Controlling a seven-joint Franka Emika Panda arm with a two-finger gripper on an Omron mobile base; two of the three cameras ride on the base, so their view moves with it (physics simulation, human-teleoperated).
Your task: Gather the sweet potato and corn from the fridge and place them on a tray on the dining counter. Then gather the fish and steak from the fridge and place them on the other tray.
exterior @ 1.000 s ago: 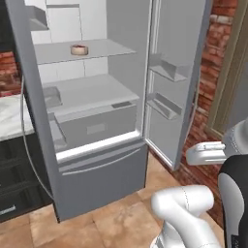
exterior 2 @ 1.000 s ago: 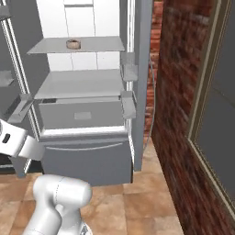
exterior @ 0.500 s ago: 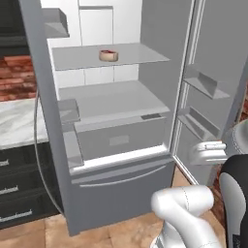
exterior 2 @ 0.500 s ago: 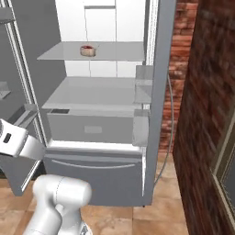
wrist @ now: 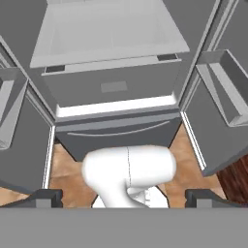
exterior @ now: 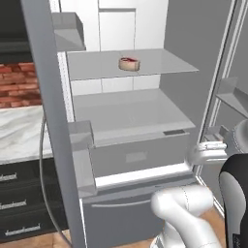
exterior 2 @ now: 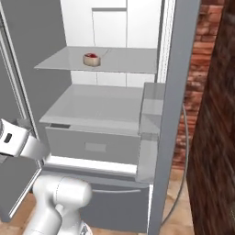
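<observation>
The fridge (exterior: 48,97) stands open in front of me, both doors swung wide. A small slab of red steak (exterior: 129,63) with a pale rim lies alone on the upper glass shelf, also seen in the right base view as the steak (exterior 2: 92,58). In the hand view my gripper (wrist: 124,197) is open, its fingertips (wrist: 46,196) far apart. It looks down at the fridge's lower drawers (wrist: 114,87) from well short of the shelves. The sweet potato, corn, fish, trays and dining counter are out of view.
Door bins (exterior: 232,92) jut from the right door and a bin (exterior 2: 153,105) from the other. A white marble counter (exterior: 19,131) over black drawers sits left of the fridge. A brick wall (exterior 2: 206,55) closes the right side. Tile floor lies below.
The whole picture has shifted: the base has driven closer and squared up to the open fridge, which now looms larger. The steak stays on its shelf. The gripper stays open.
</observation>
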